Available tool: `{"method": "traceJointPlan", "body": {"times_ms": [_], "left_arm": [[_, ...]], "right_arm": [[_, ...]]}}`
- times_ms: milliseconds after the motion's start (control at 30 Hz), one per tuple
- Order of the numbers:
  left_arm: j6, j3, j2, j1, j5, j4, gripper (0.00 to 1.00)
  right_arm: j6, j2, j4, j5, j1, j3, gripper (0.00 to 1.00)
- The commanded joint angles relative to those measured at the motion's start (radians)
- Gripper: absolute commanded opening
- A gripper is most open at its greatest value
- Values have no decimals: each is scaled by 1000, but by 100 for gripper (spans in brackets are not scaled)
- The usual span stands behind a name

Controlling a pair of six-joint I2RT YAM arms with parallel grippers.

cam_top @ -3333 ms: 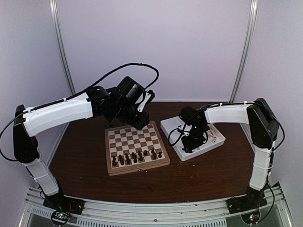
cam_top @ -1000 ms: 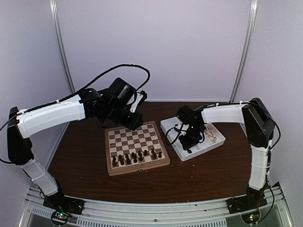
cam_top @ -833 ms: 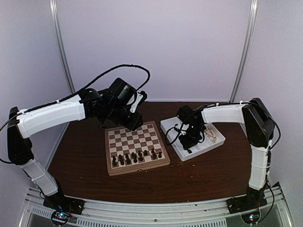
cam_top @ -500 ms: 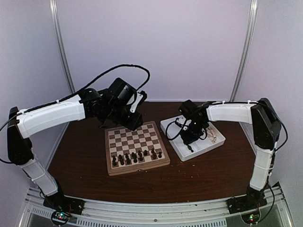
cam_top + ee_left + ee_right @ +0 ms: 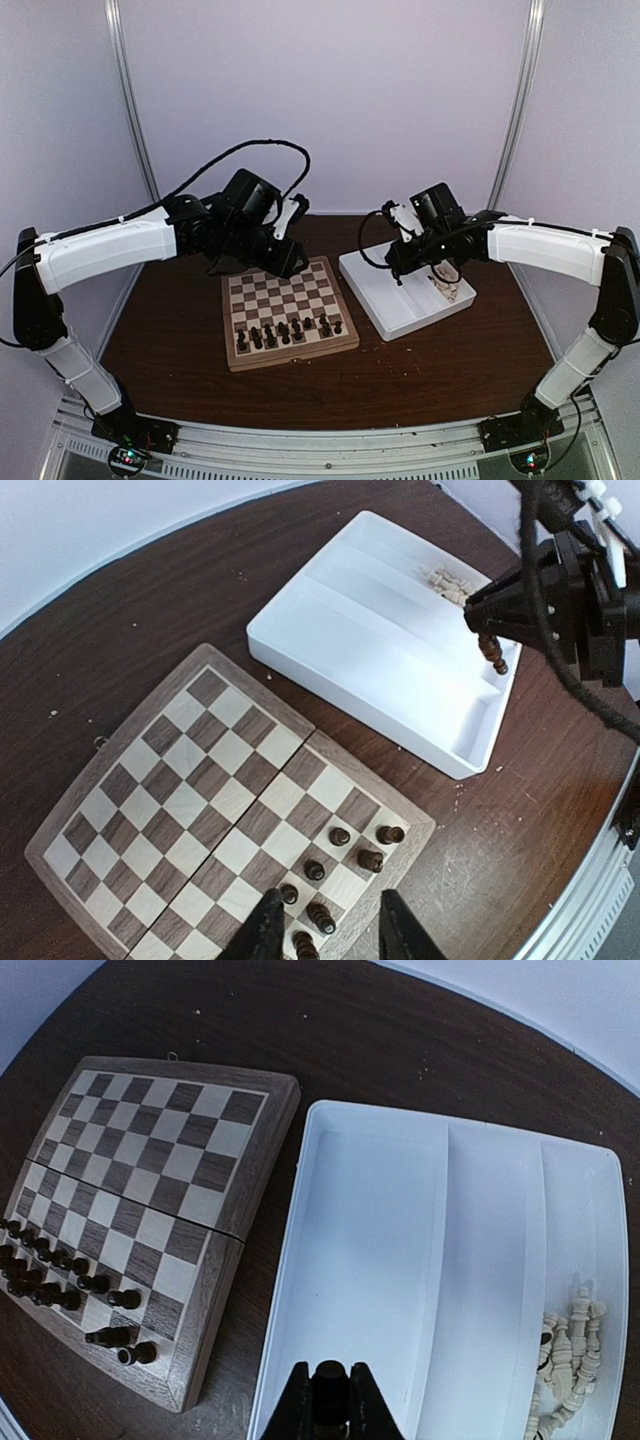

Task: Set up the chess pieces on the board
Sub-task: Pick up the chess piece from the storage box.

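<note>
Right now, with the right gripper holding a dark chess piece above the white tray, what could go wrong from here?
1. The dark chess piece hangs below the tips of the right gripper; pinched only at its top, it might slip or swing on the way to the board.
2. The dark pieces on the board stand crowded; placing another may topple neighbours.
3. The left gripper hovers open over those pieces, so the arms might collide.

Top external: high and well back from the near side of the board (image 5: 285, 298), looking forward and down over the whole surface (image 5: 170, 345). Left wrist: close above the board, angled toward the white tray (image 5: 380, 650). Right wrist: close above the tray, just right of the board, looking down. Shared by all three: board and tray.
</note>
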Motion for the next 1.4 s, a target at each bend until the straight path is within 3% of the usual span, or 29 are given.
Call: {"method": "traceJointPlan", "body": {"times_ms": [0,267,600,700,733,967,1367], "left_arm": [[-43,-32,-15,20,152,151,38],[-65,-47,54,20,277,351,45],[-85,-101,131,12,368,644,42],[-53,-134,141,-12,337,738,41],[46,-183,133,-60,261,856,42],[141,-351,137,-88,203,1274,40],[229,-336,186,-107,162,1446,46]], "right_arm": [[47,-60,182,-60,3,-31,9],[219,-159,381,-82,3,-110,7],[507,-258,504,-74,14,-165,6],[595,-289,537,-61,21,-198,6],[680,-320,562,-46,29,-229,5],[768,-390,576,16,57,-265,5],[948,-410,667,53,80,-337,4]]}}
